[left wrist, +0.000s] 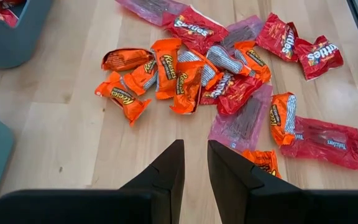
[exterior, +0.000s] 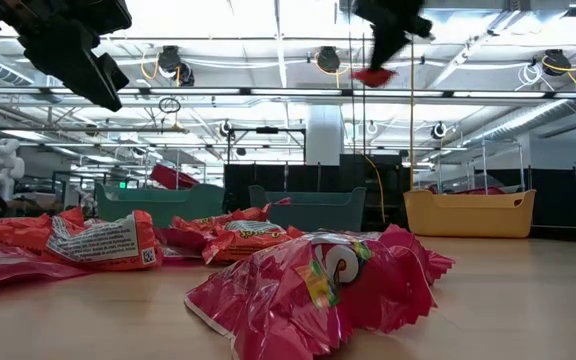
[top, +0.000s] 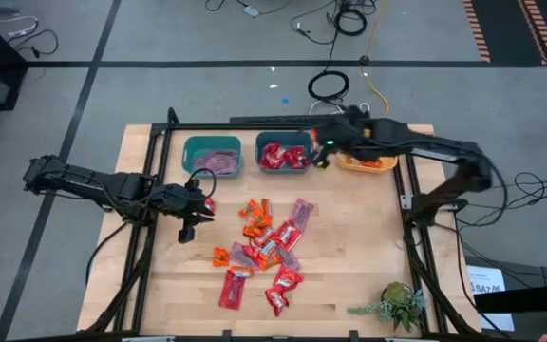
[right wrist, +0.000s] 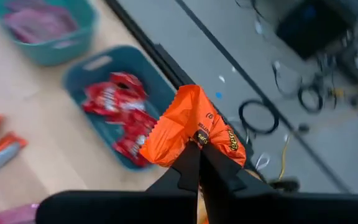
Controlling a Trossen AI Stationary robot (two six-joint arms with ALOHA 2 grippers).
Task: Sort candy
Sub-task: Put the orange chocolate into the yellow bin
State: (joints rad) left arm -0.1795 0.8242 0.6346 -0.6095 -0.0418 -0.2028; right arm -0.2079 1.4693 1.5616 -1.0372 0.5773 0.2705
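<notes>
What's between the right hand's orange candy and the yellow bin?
Nothing visible. The right hand is shut on an orange candy, raised above the back row between the red-filled teal bin and the yellow bin. Only open air separates it from the yellow bin.

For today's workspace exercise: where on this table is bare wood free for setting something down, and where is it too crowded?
Free: the wood strip between the candy pile and the right table edge, above the small plant; also the patch below the left gripper, left of the pile. Crowded: the table's middle, covered by wrappers, and the far edge, lined by the teal bins and the yellow bin.
</notes>
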